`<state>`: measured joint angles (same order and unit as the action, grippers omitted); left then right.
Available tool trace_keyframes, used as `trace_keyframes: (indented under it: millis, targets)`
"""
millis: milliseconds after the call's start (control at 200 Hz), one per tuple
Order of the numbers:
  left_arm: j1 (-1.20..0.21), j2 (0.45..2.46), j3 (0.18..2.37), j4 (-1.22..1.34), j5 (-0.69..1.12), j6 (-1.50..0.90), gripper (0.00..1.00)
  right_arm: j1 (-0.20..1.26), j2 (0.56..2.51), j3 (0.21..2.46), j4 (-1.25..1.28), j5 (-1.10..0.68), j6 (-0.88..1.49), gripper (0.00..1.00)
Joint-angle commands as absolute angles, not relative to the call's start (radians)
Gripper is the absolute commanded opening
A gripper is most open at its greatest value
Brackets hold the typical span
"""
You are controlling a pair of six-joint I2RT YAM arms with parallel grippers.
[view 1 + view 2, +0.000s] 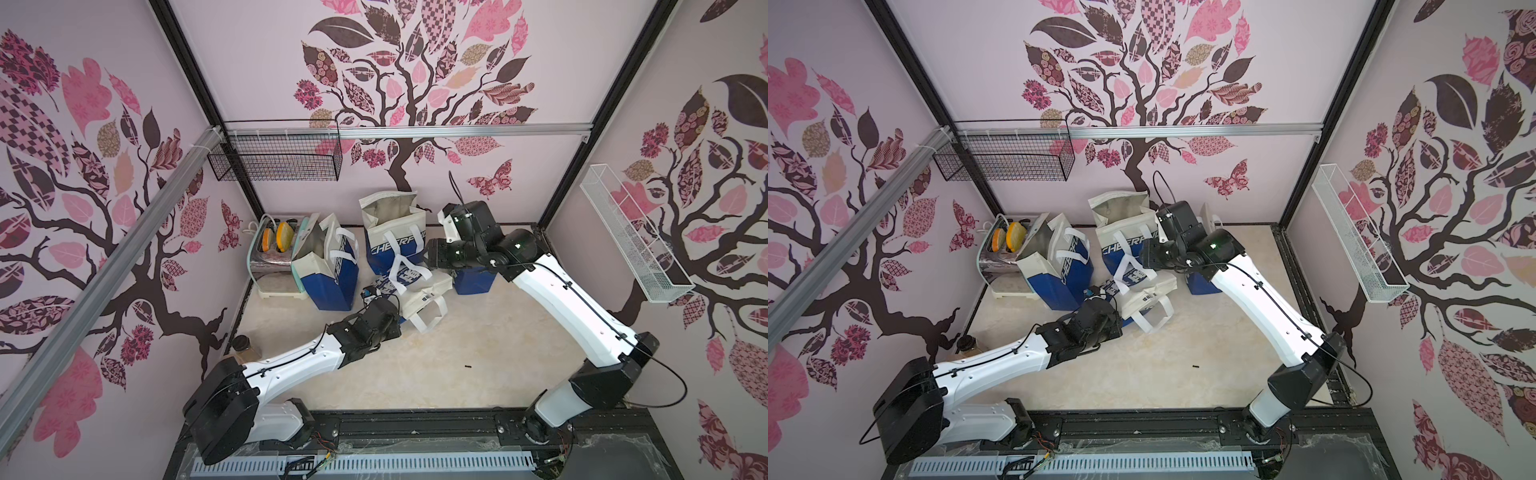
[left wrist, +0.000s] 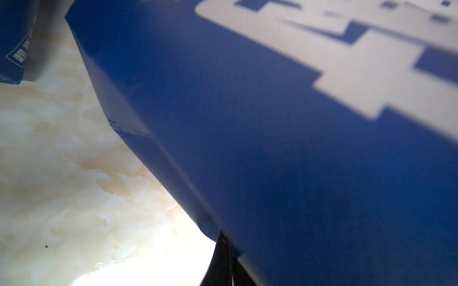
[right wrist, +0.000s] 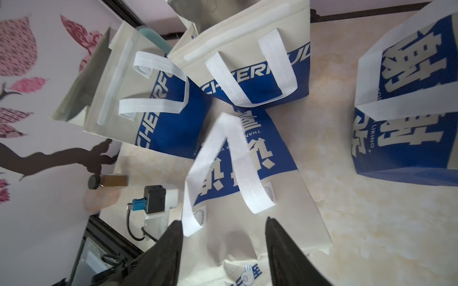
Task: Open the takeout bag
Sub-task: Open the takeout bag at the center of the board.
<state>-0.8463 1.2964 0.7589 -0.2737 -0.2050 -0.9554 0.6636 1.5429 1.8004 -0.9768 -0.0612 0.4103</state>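
Observation:
The takeout bag (image 1: 419, 291) (image 1: 1142, 297) lies flat mid-table, cream at its mouth end and blue at its base, white handles (image 3: 238, 161) flopped over it. My left gripper (image 1: 399, 311) (image 1: 1119, 316) sits at the bag's blue base end. In the left wrist view its dark fingers (image 2: 223, 237) are pressed together on the edge of the blue panel (image 2: 297, 148). My right gripper (image 1: 432, 255) (image 3: 223, 222) hovers over the cream mouth end. Its fingers stand wide apart, with nothing between them but the bag fabric (image 3: 247, 242) below.
Two more bags stand behind, one (image 1: 328, 266) at left and one (image 1: 395, 232) with its mouth open. A third (image 1: 473, 280) is under the right arm. A toaster (image 1: 274, 249) is at back left, a dark-lidded jar (image 1: 243, 347) by the left wall. Wire baskets (image 1: 278, 156) (image 1: 631, 241) hang on the walls.

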Motion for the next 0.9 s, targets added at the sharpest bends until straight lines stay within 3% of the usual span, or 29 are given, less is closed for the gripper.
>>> trace_keyframes:
  millis: [0,220,310,460,890]
  targets:
    - [-0.839,1.284,0.789,-0.373,-0.200,-0.980,0.00,0.650,1.471,1.718,-0.879,-0.121,0.432,0.60]
    - [-0.816,1.271,0.862,-0.419,-0.165,-0.988,0.00,0.566,1.332,1.591,-0.797,-0.038,0.200,0.61]
    - [-0.801,1.265,0.886,-0.429,-0.147,-0.989,0.00,0.565,1.200,1.381,-0.581,0.042,-0.046,0.58]
    - [-0.788,1.264,0.915,-0.431,-0.125,-0.986,0.00,0.566,1.020,1.008,-0.191,-0.006,-0.431,0.60]
    - [-0.787,1.283,0.928,-0.459,-0.109,-0.966,0.00,0.707,1.201,0.987,0.067,0.160,-0.706,0.61]
